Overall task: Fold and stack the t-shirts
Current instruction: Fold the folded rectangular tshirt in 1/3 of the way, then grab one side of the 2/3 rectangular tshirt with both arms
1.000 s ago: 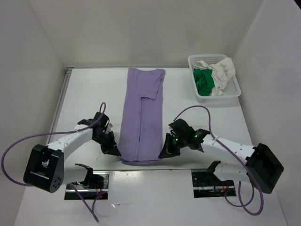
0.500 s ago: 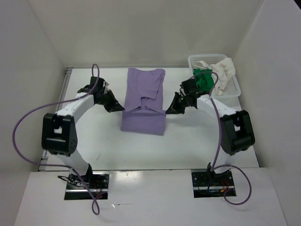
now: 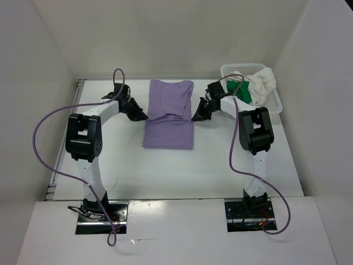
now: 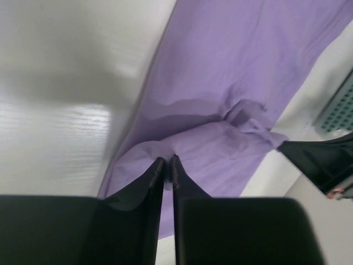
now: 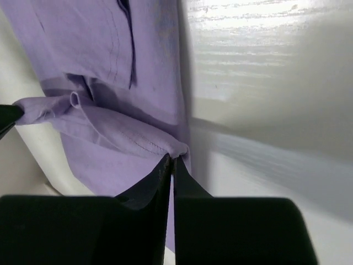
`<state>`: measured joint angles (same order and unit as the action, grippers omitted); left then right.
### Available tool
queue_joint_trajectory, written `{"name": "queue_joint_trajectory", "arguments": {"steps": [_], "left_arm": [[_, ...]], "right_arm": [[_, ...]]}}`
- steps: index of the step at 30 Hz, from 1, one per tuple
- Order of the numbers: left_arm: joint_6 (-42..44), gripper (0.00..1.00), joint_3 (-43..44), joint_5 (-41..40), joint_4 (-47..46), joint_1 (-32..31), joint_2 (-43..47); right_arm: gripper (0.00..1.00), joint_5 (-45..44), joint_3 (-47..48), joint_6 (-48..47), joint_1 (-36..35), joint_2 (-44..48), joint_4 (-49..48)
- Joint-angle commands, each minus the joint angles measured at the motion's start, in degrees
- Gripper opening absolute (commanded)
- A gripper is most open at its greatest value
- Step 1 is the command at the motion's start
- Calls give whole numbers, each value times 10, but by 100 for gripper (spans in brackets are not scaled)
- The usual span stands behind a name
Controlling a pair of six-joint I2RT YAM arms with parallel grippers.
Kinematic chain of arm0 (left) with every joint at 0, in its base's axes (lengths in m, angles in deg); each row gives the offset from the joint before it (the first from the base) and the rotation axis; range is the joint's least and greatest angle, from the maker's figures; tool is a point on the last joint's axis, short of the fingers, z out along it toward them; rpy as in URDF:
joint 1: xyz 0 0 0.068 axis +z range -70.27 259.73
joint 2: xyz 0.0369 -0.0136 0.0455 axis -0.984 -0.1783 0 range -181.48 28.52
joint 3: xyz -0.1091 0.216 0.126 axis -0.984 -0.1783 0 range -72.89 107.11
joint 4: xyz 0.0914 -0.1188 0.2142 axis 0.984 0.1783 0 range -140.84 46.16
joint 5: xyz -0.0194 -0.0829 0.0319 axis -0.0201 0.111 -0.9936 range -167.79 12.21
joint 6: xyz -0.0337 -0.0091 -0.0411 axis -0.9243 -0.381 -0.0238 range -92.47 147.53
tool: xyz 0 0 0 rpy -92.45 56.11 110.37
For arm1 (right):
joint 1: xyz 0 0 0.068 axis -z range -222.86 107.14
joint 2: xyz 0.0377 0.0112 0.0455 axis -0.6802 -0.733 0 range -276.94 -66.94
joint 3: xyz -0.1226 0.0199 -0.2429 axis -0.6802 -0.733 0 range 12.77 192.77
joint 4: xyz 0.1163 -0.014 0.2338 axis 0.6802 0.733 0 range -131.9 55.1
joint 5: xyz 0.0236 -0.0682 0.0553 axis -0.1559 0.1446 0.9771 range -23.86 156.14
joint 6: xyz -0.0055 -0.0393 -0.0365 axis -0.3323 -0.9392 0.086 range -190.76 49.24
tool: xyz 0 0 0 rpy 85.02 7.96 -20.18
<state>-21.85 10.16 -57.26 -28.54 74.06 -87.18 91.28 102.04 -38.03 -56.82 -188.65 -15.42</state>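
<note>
The right gripper (image 5: 172,159) is pinched tight on the right corner of the hem of the lavender t-shirt (image 3: 168,118). The left gripper (image 4: 168,159) has its jaws a sliver apart at the left corner, and I cannot tell whether it grips. The shirt lies toward the far middle of the table (image 3: 110,154), its near half doubled over. I'd say this fold is being set down; next, both must let go and lift clear without dragging it
</note>
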Motion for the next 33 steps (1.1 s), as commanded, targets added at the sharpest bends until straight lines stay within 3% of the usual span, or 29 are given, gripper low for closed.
{"name": "queue_joint_trajectory", "arguments": {"steps": [1, 2, 4, 5, 8, 10, 13, 14, 17, 20, 21, 22, 27, 28, 31, 33], "left_arm": [[-10, 18, 31, -2, -38, 4, -1], [-16, 29, 22, -1, -53, 4, 9], [-24, 37, -1, -7, -68, 10, 49], [-24, 42, -6, -7, -68, 15, 65], [-24, 47, -44, -21, -74, 15, 132], [-24, 48, -84, -21, -88, 1, 179], [-29, 45, -164, -16, -102, -42, 204], [-34, 45, -178, -9, -107, -53, 204], [-34, 42, -207, -2, -100, -68, 190], [-13, 42, -224, -31, -77, -68, 207], [-13, 42, -231, -38, -69, -68, 218], [-7, 43, -240, -38, -69, -59, 239], [-7, 45, -292, -31, -53, -42, 260], [-7, 45, -303, -31, -46, -36, 260], [-7, 52, -318, -56, -38, -36, 260], [-7, 60, -324, -50, -45, -25, 260]], "right_arm": [[6, 2, 47, -16, 4, -8, -7], [13, 2, 54, -16, 4, -8, -7], [21, 2, 54, -16, 4, 19, -7], [30, 2, 54, -21, 4, 33, -7], [49, -24, 35, -27, -2, 94, -7], [50, -37, 16, -27, -18, 117, -2], [23, -31, -15, -27, -61, 132, -2], [9, -31, -29, -27, -73, 132, -11], [0, -22, -46, -12, -100, 126, -17], [0, -15, -120, 18, -109, 160, -53], [2, -22, -145, 26, -109, 191, -64], [10, -30, -169, 33, -109, 206, -73], [23, -30, -283, 57, -109, 249, -94], [33, -39, -304, 57, -109, 258, -94], [50, -59, -344, 67, -109, 281, -107], [53, -59, -364, 73, -109, 281, -119]]}}
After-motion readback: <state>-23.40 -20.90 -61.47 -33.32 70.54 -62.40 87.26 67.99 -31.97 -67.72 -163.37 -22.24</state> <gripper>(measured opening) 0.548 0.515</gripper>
